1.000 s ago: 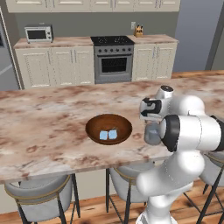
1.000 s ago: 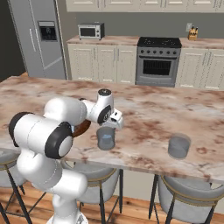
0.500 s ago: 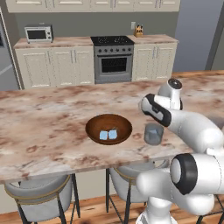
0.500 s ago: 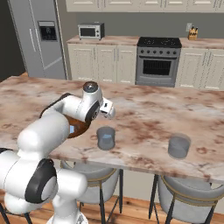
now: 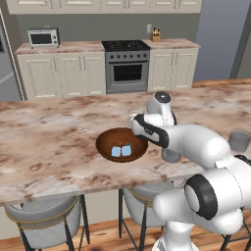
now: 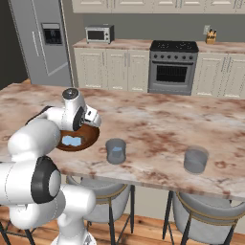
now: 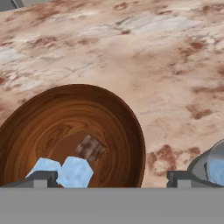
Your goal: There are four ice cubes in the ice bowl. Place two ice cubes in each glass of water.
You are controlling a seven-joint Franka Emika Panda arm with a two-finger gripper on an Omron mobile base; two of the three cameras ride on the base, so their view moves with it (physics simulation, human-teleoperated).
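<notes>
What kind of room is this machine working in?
A home kitchen, it appears: a stove and microwave stand along the back wall, a refrigerator beside them, and stools line the marble counter.

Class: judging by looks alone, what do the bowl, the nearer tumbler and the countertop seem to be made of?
Bowl: wood, apparently polished; ringed brown grain shows.
Nearer tumbler: probably glass or clear plastic; grey, see-through, bluish inside.
Countertop: seemingly marble-like stone, smooth; cream with rust veining.

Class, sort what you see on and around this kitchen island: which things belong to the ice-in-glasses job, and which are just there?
Belong to the job:
ice bowl
ice cubes
nearer glass of water
farther glass of water
gripper, open

Just there:
microwave
oven
fridge
knife block
stools
</notes>
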